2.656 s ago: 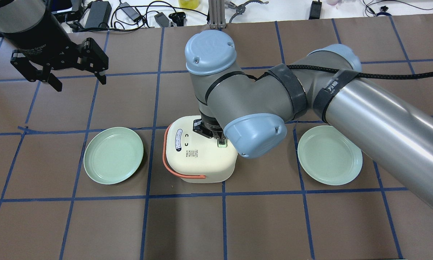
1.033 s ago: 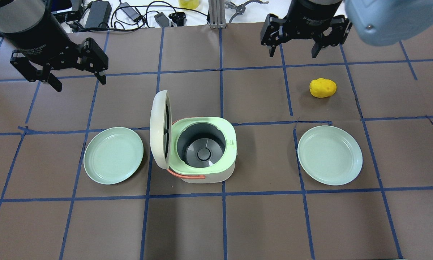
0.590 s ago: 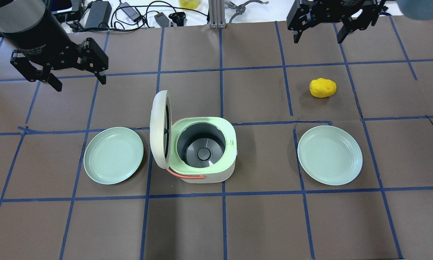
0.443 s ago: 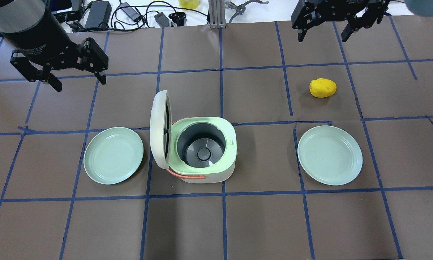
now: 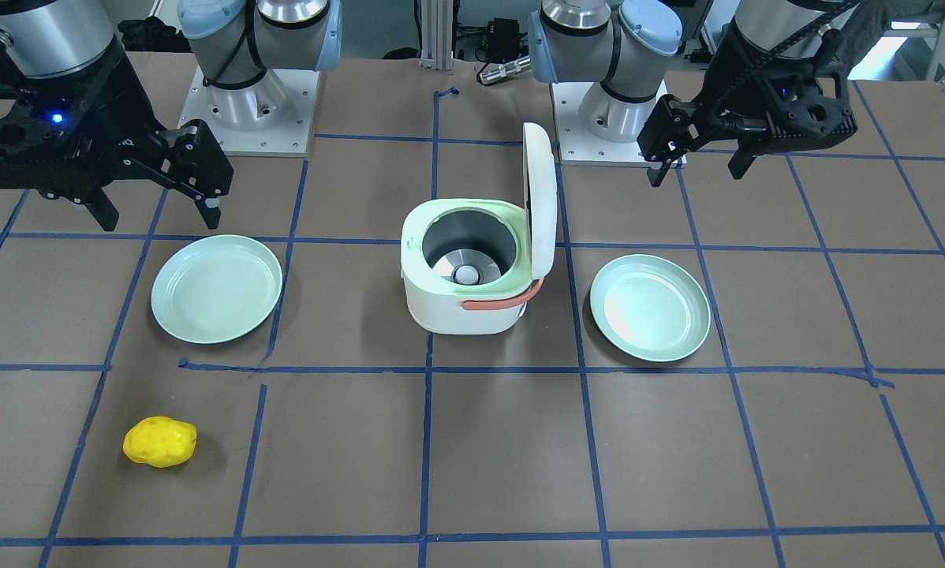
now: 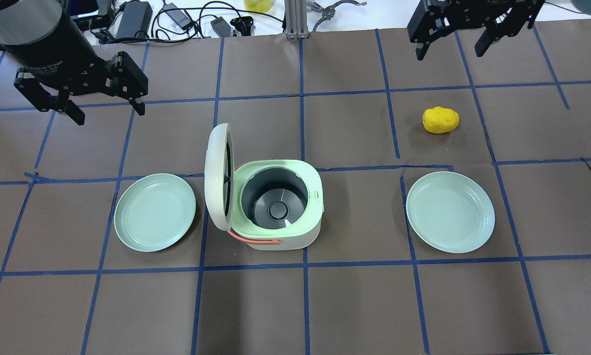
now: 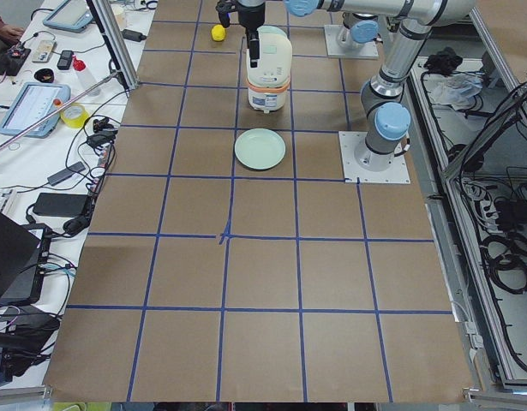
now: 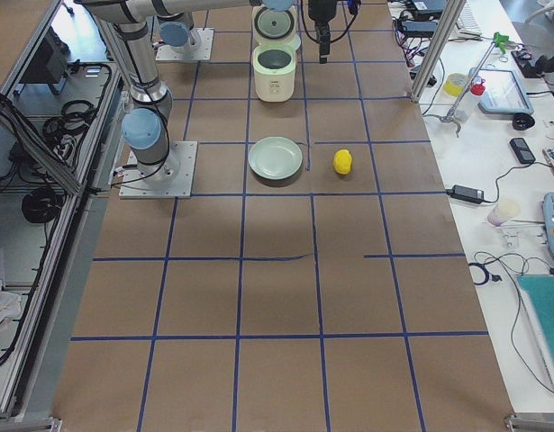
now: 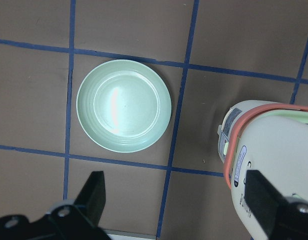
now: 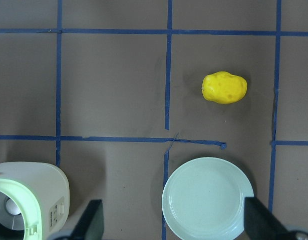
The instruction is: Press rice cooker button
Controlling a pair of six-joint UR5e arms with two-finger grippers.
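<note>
Task item: cream plastic rice cooker (image 6: 311, 231) with green rim, stood mid-table, round lid (image 6: 215, 182) raised upright.
Flanks: pale green round plates (image 6: 155, 212) (image 6: 450, 212) set either side.
Left gripper (image 6: 109, 113): fingers spread, held well apart from cooker.
Right gripper (image 6: 449, 54): fingers spread, held beyond yellow lumpy potato (image 6: 440, 120).

Two green plates (image 6: 155, 212) (image 6: 450, 212), yellow potato (image 6: 440, 120), brown taped table (image 6: 354, 305)

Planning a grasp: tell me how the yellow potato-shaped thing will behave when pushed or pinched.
Rounded and lumpy, the yellow potato-shaped thing would probably wobble or roll unevenly when pushed. It lies alone on the flat table, so nothing would stop it. Its bulging sides might slip from a pinch.
</note>
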